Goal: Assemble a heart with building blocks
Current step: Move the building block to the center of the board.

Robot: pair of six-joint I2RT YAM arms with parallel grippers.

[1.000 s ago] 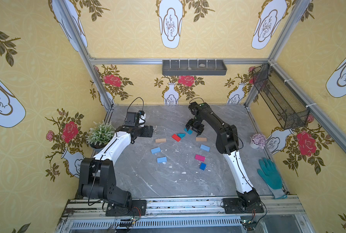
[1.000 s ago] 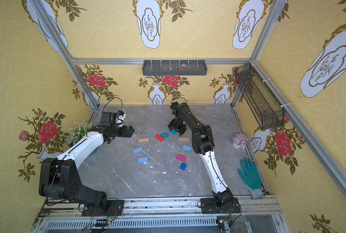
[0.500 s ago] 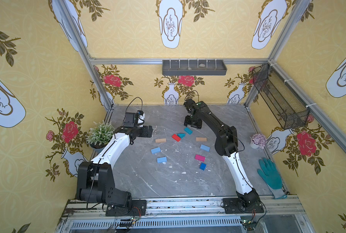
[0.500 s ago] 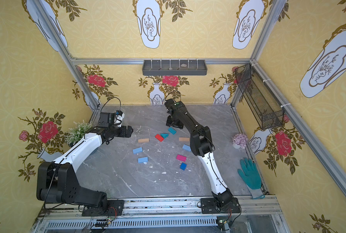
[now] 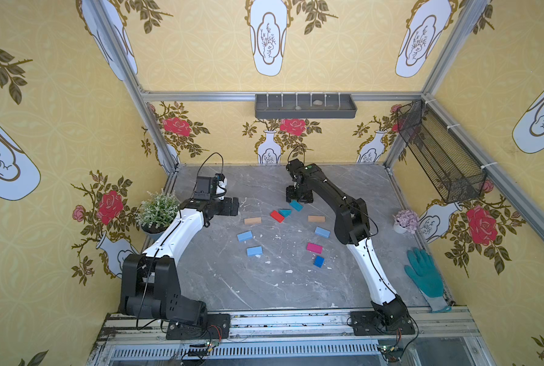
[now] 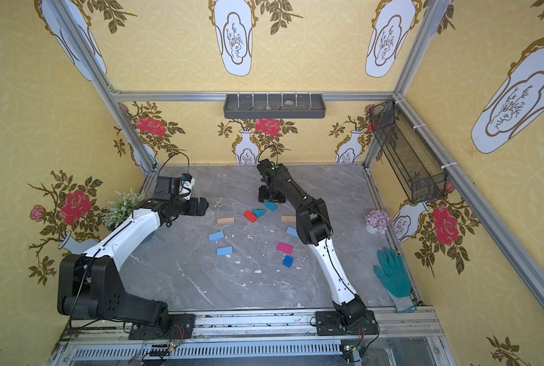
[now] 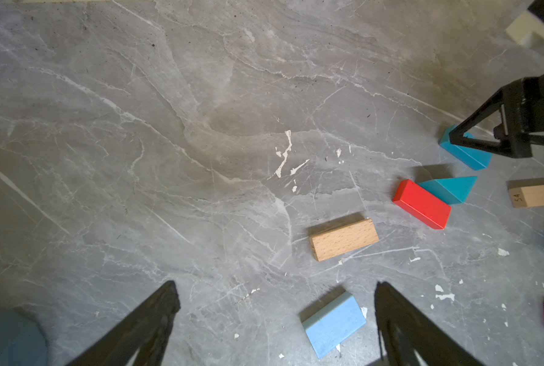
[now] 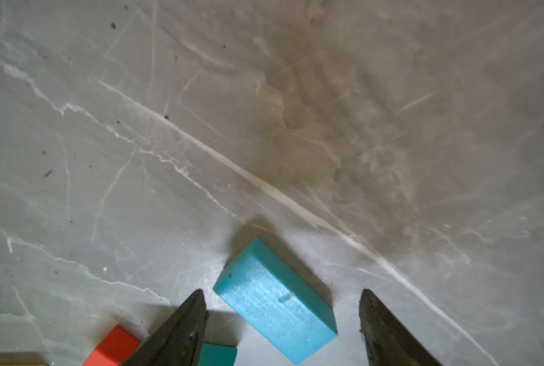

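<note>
The building blocks lie apart in a loose ring on the grey marble table (image 5: 264, 294). They include a red block (image 5: 277, 216) touching a teal triangle (image 5: 285, 212), two tan blocks (image 5: 252, 220), a magenta block (image 5: 314, 247) and a dark-blue cube (image 5: 318, 261). My right gripper (image 8: 281, 291) is open and straddles the teal rectangle (image 8: 273, 301) without touching it; a top view shows the right gripper (image 5: 298, 198) just behind the teal rectangle (image 5: 296, 205). My left gripper (image 7: 276, 283) hangs open and empty above a light-blue block (image 7: 334, 323), at the ring's left side.
A potted green plant (image 5: 158, 210) stands by the left arm. A small pot of purple flowers (image 5: 405, 220) and a teal glove (image 5: 426, 282) lie at the table's right edge. On the walls hang a grey shelf tray (image 5: 305, 106) and a wire basket (image 5: 438, 152).
The right arm's wrist has swung to the left while its gripper stays over the teal rectangle. The blocks have not moved and the left arm has barely shifted.
</note>
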